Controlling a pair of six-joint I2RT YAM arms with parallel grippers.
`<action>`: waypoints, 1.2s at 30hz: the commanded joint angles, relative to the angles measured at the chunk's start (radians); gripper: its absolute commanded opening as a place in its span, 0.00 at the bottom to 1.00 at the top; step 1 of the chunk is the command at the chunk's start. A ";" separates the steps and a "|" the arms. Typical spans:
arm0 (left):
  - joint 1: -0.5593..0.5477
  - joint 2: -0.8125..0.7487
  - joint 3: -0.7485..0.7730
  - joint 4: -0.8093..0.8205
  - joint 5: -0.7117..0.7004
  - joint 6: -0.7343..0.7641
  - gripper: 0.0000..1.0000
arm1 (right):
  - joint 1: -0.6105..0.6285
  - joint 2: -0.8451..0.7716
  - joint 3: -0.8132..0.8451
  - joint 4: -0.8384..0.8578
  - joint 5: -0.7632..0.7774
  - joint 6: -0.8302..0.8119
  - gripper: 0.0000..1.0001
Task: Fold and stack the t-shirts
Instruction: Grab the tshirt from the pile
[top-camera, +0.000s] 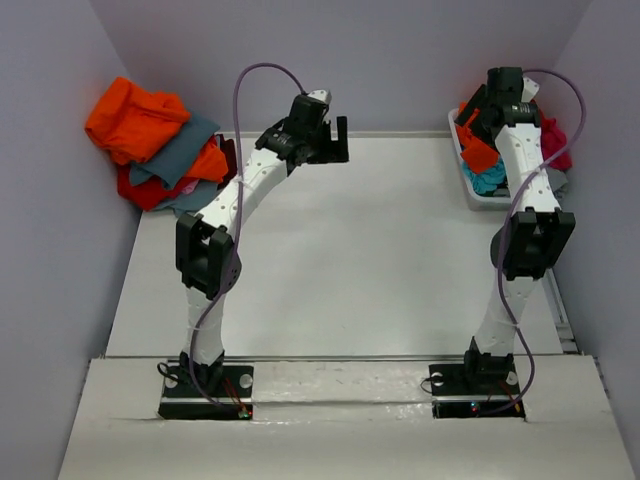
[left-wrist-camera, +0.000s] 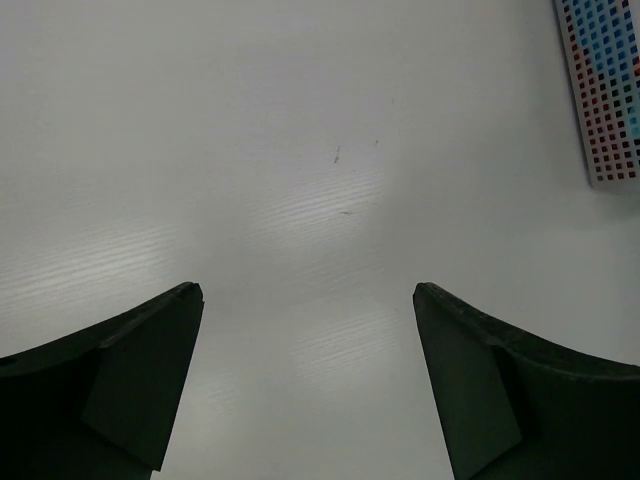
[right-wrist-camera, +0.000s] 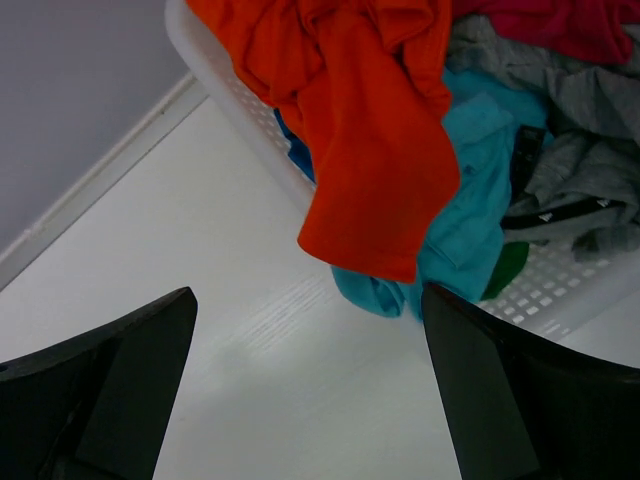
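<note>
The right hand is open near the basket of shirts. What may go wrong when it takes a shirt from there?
1. The orange-red cloth t-shirt hangs over the rim of the white slatted plastic basket and lies on the turquoise cloth t-shirt. The open right hand might pinch both together.
2. The shirts in the basket look tangled, so pulling one might drag others out or shift the basket.

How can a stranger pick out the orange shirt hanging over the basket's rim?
Find the white basket at the table's far right corner. The orange-red shirt droops over its rim, on top; its neighbours are a turquoise shirt and a grey shirt.
</note>
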 joint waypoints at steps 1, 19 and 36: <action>0.049 0.002 0.066 0.001 0.062 -0.031 0.99 | -0.027 0.074 0.160 -0.034 -0.022 -0.001 1.00; 0.087 -0.007 0.043 -0.010 0.083 -0.027 0.99 | -0.128 0.196 0.177 0.000 -0.107 0.026 0.98; 0.096 0.018 0.045 -0.001 0.105 -0.037 0.99 | -0.147 0.174 0.036 0.034 -0.124 0.045 0.79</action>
